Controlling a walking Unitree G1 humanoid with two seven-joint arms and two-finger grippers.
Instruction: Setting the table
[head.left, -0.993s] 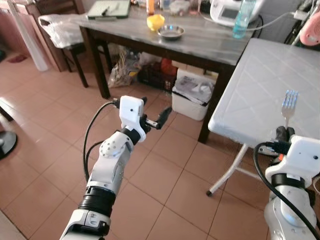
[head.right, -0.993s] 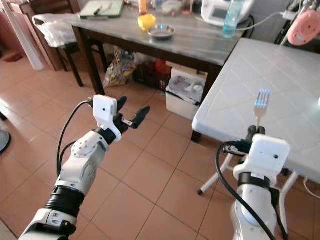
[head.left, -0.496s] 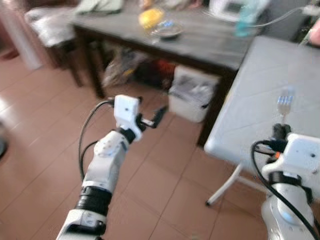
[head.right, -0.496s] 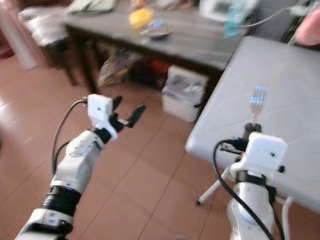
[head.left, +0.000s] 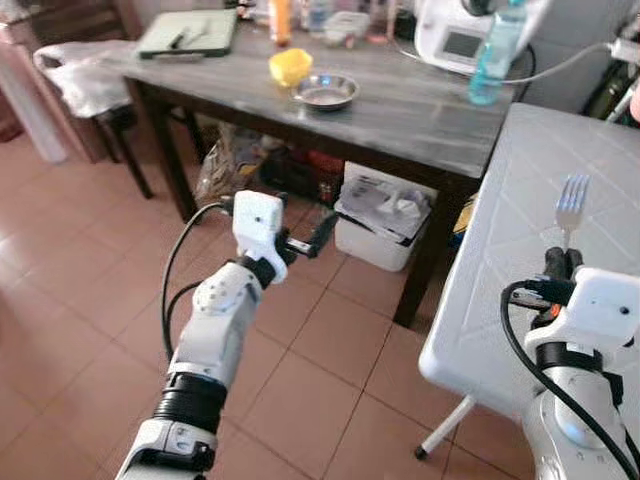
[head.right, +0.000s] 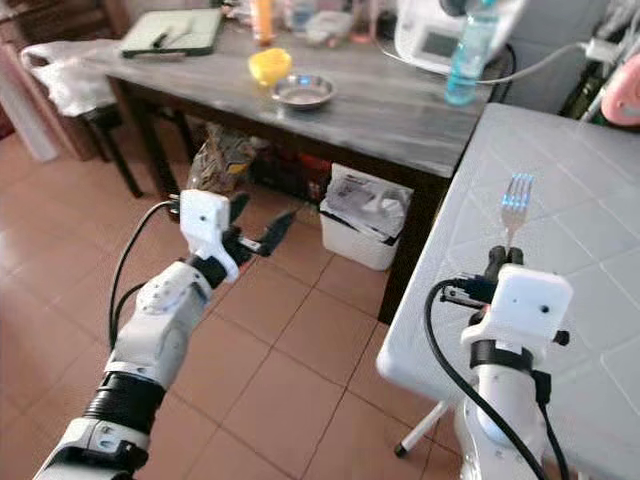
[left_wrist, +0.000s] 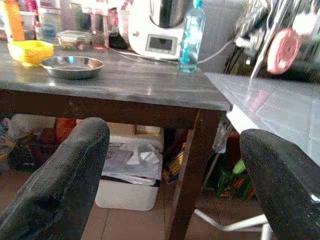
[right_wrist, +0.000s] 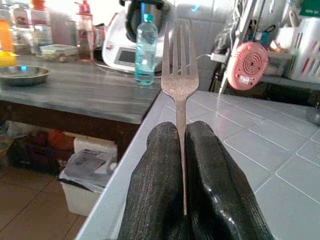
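Silver metal fork (right_wrist: 179, 75) clamped upright between black fingers (right_wrist: 155, 175) of right gripper (head.left: 564, 262), handle pinched, four tines pointing up. Metal dull, slightly scuffed. Fork at right of head frame, over near edge of white tiled table (head.left: 500, 260). Left gripper (head.left: 305, 238) at frame centre-left, fingers spread apart, empty, above brown floor tiles (head.left: 90, 330). Grey wooden table (head.left: 420, 110) across upper frame carries steel bowl (head.left: 325, 91), yellow bowl (head.left: 290, 66), blue-tinted bottle (head.left: 495, 50).
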